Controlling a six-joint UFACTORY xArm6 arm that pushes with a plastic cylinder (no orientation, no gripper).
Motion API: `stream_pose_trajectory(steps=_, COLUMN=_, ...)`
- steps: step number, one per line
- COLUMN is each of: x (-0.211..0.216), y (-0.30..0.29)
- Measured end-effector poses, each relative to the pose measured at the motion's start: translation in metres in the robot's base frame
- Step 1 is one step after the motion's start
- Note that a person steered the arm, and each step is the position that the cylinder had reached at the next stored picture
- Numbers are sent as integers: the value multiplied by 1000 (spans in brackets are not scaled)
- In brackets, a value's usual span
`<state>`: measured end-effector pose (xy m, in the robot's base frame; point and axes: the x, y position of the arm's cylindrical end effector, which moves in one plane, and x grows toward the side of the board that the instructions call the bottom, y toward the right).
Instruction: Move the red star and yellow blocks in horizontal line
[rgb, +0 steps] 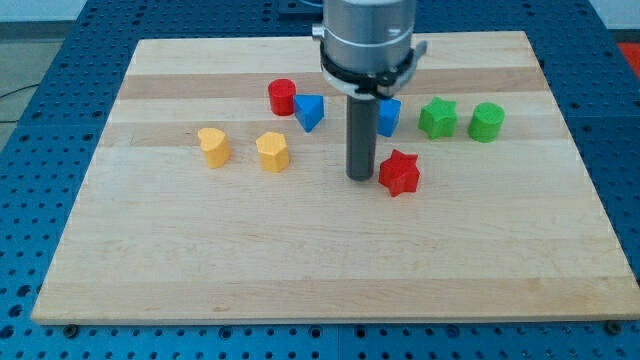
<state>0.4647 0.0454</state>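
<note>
The red star (399, 173) lies right of the board's middle. My tip (360, 177) rests on the board just left of the red star, close to it or touching it. Two yellow blocks lie to the left: one yellow block (213, 146) further left and another yellow block (272, 151) nearer the middle. Both sit slightly higher in the view than the red star.
A red cylinder (282, 96) and a blue block (309, 112) lie above the yellow blocks. Another blue block (389, 116) is partly hidden behind the rod. A green star (437, 118) and a green cylinder (486, 122) lie at the right. The wooden board (150, 270) sits on a blue perforated table.
</note>
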Motion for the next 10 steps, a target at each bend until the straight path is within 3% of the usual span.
stream_pose_trajectory(steps=1, x=1, y=80)
stream_pose_trajectory(steps=3, x=34, y=81)
stream_pose_trajectory(steps=5, x=27, y=-204)
stream_pose_trajectory(steps=6, x=-19, y=-283)
stream_pose_trajectory(steps=7, x=-46, y=-240)
stream_pose_trajectory(steps=8, x=-46, y=-148)
stream_pose_trajectory(steps=10, x=-26, y=-108)
